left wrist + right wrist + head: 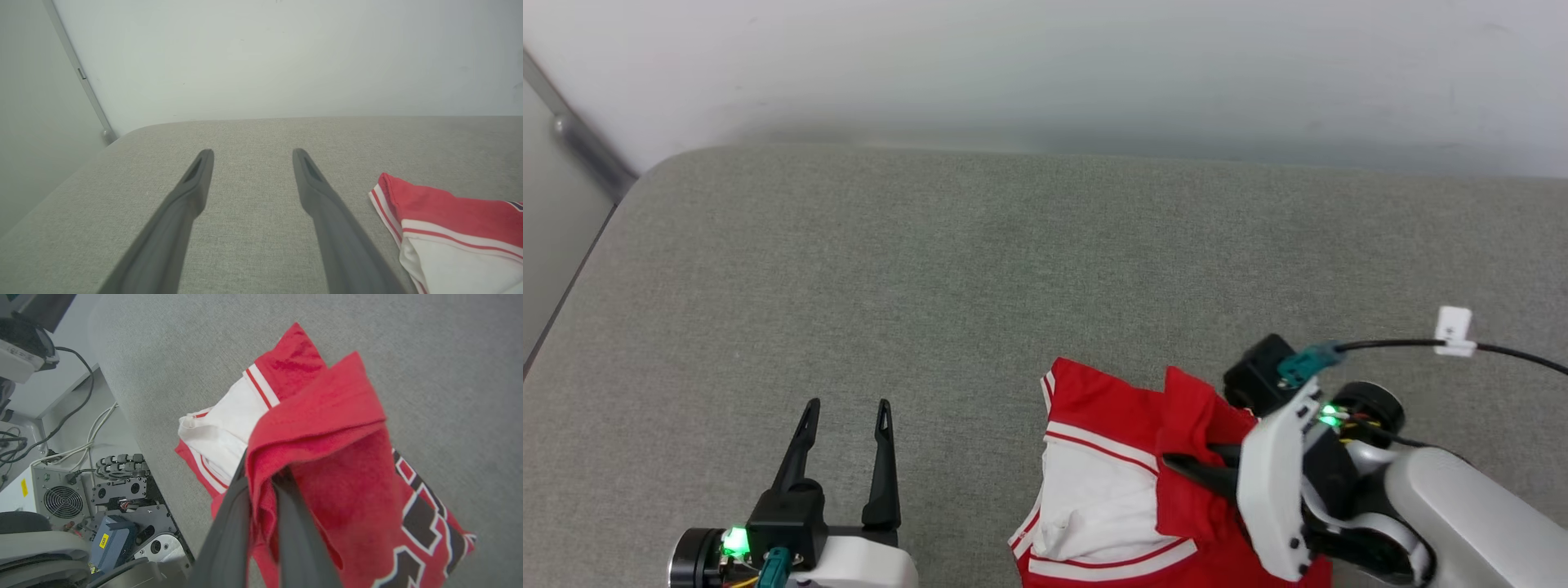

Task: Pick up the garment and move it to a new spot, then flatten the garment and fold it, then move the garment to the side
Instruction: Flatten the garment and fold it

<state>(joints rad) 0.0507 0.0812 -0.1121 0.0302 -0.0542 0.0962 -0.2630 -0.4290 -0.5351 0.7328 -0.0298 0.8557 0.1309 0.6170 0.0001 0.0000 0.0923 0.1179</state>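
Though bunched on grey fabric surface (pixel 931 269) by pale wall (pixel 1045 65), garment (pixel 1111 482) in pinched-shut right pincer (pixel 1176 465); left pincer (pixel 847 406) wide, empty.

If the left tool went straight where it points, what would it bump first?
The left tool looks free over bare table until the white wall, though depth is unclear. The garment lies to its right.

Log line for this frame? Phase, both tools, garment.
phase: pick-up | right tool: shut on garment | left tool: open, clear of garment | garment: bunched on grey surface
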